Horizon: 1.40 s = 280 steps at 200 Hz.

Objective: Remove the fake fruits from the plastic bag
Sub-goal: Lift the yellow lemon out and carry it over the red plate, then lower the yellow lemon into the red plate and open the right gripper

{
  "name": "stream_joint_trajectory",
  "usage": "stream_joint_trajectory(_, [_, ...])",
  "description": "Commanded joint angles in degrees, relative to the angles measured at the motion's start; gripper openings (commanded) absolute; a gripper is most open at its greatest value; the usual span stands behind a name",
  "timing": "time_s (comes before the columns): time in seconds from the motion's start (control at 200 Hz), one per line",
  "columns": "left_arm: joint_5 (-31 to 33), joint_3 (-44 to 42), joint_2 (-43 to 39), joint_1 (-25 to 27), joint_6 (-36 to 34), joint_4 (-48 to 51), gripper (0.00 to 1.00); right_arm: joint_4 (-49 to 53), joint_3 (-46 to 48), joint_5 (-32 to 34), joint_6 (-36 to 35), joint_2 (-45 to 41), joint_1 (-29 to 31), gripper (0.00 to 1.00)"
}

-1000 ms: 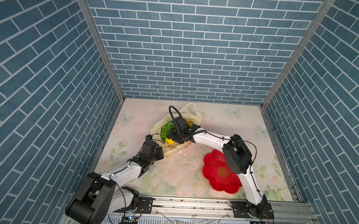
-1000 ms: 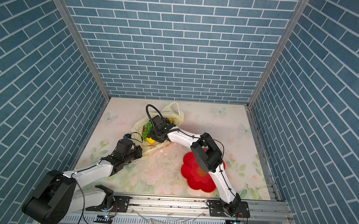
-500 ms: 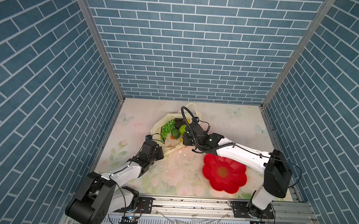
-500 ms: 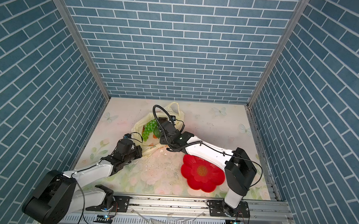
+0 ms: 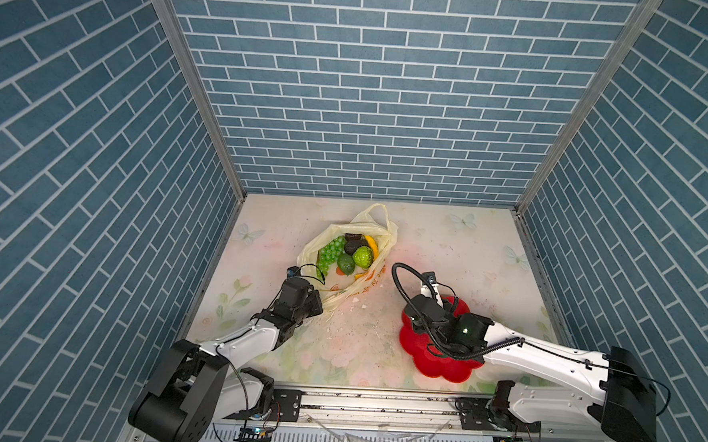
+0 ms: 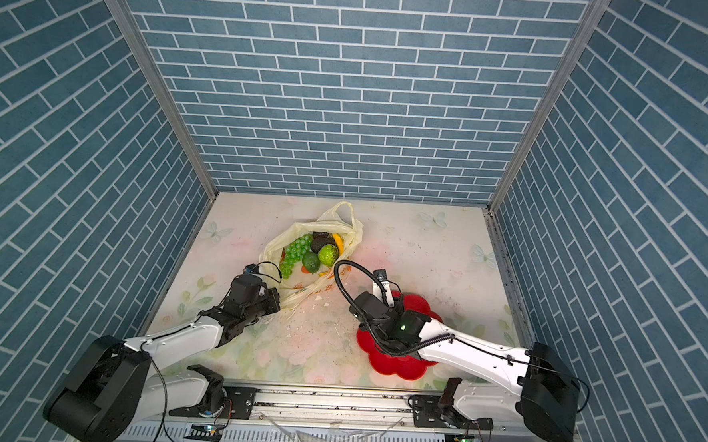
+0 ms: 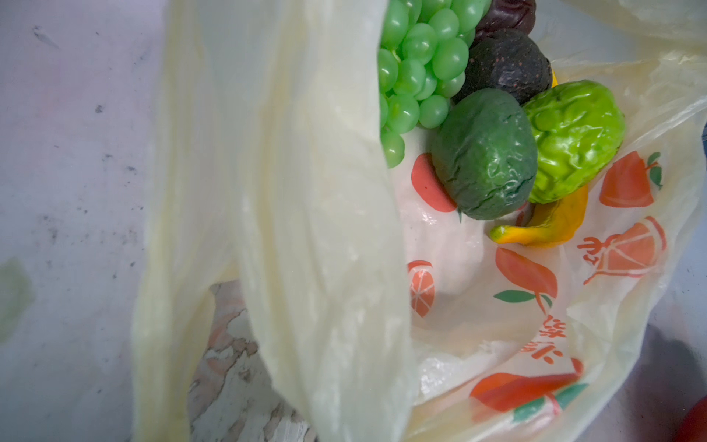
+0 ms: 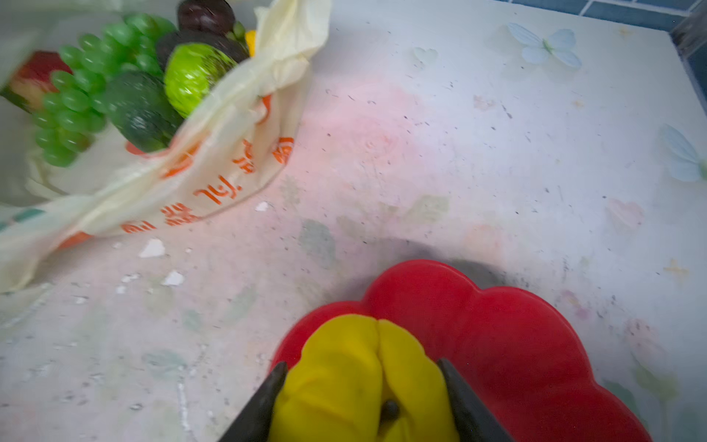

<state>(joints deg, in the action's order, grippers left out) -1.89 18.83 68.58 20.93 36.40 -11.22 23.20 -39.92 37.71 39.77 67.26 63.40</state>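
Currently, the right gripper clamps the yellow lump above the red plate. The left gripper is pressed closed on the plastic bag (near edge). The other fake fruits lie inside the bag, apart from the plate.

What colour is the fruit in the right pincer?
Yellow. The lobed yellow lump shows best in the right wrist view.

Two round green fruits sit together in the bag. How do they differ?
Colour: the dark green fruit is deep green; the bright green fruit is glossy lime. Surface: the dark green fruit is finely wrinkled; the bright green fruit has bold, lumpy folds. Both are roundish, touch each other, and lie inside the plastic bag.
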Motion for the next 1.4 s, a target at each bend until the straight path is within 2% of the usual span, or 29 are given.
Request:
stream_joint_trajectory(0.0, [1.04,1.14,0.33,0.33,-0.98,1.05,0.03,-2.29,4.67,6.15,-1.34,-1.96,0.24,0.57])
stream_joint_trajectory(0.31, [1.71,1.23,1.42,0.33,-0.89,0.86,0.04,-7.48,11.31,10.45,3.03,1.56,-0.43,0.56])
stream_joint_trajectory(0.745, [2.30,1.23,1.31,0.34,-0.91,0.94,0.04,-11.94,10.73,3.37,2.54,9.45,-6.61,0.56])
stream_joint_trajectory(0.86, [2.34,1.22,1.21,0.26,-1.10,0.96,0.04,-13.37,9.63,2.28,0.25,11.27,-7.32,0.56])
stream_joint_trajectory(0.96, [2.33,1.37,1.45,0.28,-1.15,1.01,0.04,-14.25,8.77,5.00,-1.76,12.39,-7.51,0.56])
stream_joint_trajectory(1.12, [2.61,1.34,1.33,0.33,-1.24,1.12,0.04,-20.26,9.48,4.58,-6.05,13.94,-10.58,0.56])
stream_joint_trajectory(1.395, [3.07,1.29,1.33,0.26,-1.37,1.23,0.04,-27.29,9.17,6.98,-11.38,16.08,-12.40,0.56])
